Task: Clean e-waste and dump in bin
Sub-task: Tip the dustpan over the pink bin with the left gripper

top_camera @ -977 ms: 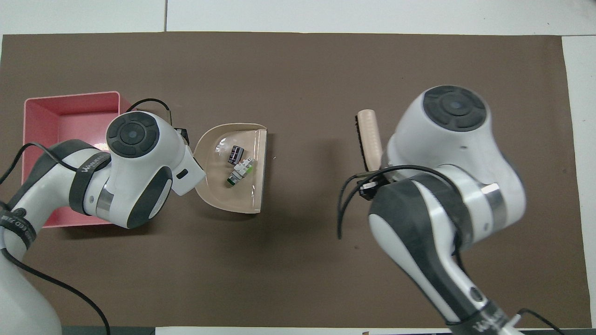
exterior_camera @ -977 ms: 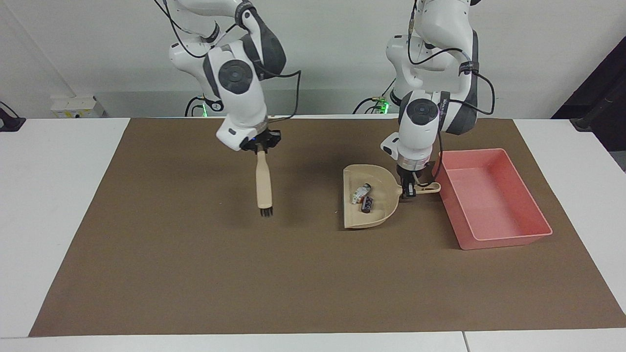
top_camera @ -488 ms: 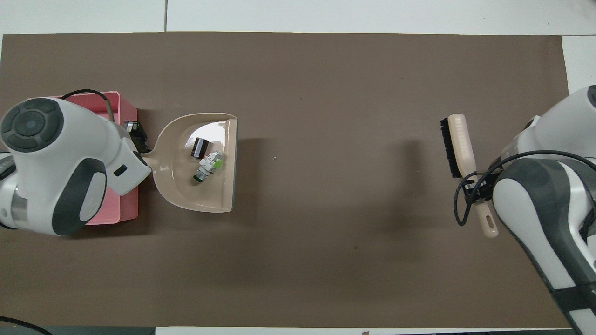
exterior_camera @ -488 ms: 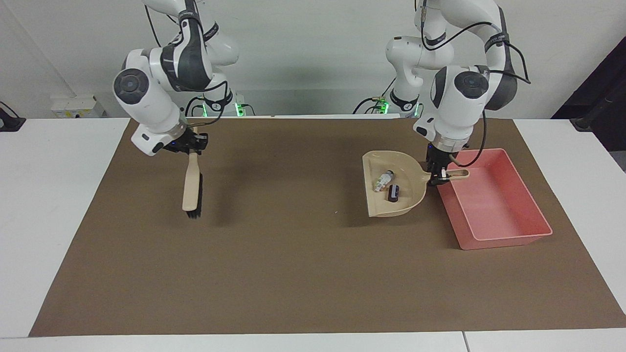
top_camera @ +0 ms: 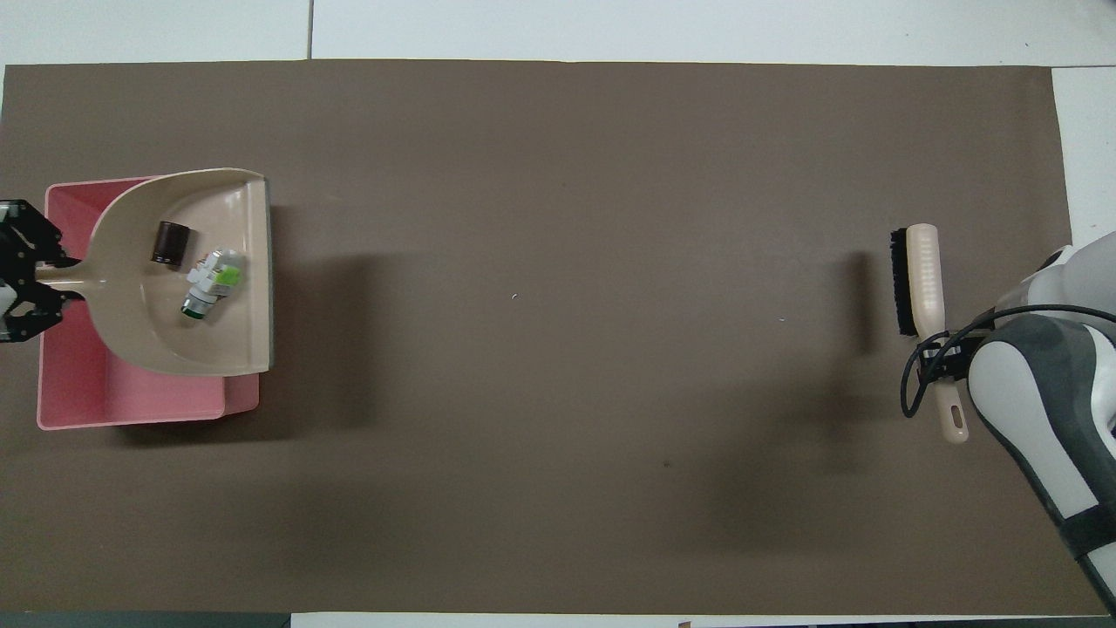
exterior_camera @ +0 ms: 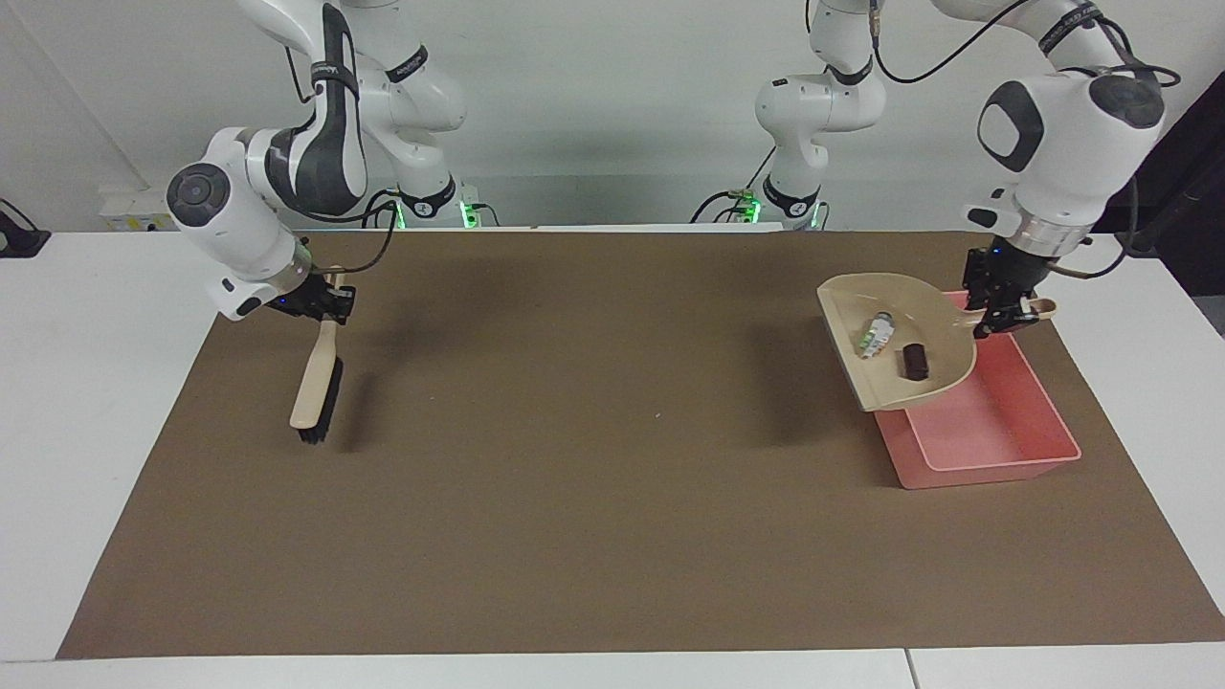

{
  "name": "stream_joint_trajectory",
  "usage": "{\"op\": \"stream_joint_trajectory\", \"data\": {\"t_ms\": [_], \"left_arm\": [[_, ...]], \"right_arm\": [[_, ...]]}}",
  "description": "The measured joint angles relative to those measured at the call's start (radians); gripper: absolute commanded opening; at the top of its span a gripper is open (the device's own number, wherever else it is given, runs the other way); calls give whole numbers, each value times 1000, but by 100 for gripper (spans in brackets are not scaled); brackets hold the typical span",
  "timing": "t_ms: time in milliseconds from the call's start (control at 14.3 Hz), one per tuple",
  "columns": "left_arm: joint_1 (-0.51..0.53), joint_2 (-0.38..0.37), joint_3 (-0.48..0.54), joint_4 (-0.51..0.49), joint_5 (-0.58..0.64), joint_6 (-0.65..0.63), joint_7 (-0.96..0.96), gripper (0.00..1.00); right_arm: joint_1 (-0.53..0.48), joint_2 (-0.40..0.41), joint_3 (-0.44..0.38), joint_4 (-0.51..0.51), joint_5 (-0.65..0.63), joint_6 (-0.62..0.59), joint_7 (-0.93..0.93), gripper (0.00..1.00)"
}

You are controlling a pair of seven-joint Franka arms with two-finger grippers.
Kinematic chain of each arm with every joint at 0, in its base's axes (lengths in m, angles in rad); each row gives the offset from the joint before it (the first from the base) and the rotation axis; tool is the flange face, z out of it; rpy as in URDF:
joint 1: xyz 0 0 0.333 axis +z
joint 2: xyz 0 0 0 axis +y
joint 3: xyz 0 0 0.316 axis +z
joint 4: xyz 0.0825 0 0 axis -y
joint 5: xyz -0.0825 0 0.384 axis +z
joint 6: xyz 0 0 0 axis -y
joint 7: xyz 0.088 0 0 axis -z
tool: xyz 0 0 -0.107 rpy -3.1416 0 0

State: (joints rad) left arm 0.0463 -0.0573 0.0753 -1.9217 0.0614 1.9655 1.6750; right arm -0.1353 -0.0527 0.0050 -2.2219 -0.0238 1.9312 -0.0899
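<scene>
over brown mat (exterior_camera: 574,498), left tool (exterior_camera: 1000,311) clamps dustpan (exterior_camera: 895,383) (above bin (exterior_camera: 995,450)); right tool (exterior_camera: 325,304) clamps brush (exterior_camera: 316,388).

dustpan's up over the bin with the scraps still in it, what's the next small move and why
Probably tip the dustpan so its open edge drops toward the bin. The left tool holds its handle with the pan raised over the bin, and both scraps still lie on the pan floor. The right tool waits with the brush.
</scene>
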Motion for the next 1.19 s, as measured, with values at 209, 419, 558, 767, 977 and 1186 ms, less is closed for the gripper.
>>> {"op": "stream_joint_trajectory", "data": {"t_ms": [209,419,558,767,977,1186], "left_arm": [[65,23,3,28,70,5,22,0],[83,45,3,39,218,22,22,0],[83,65,1,39,280,36,22,0],[76,89,-5,36,410,48,20,0],[70,98,-11,12,488,69,13,0],[43,96,-13,-12,555,65,-31,0]], "right_arm": [[0,7,7,-30,0,34,-1,0],[-7,27,7,-42,0,46,-1,0],[-18,47,7,-43,-2,50,-5,0],[-26,61,7,-43,-11,54,-38,2],[-27,61,7,-42,-24,54,-39,54],[-27,61,7,-38,-26,55,-40,100]]}}
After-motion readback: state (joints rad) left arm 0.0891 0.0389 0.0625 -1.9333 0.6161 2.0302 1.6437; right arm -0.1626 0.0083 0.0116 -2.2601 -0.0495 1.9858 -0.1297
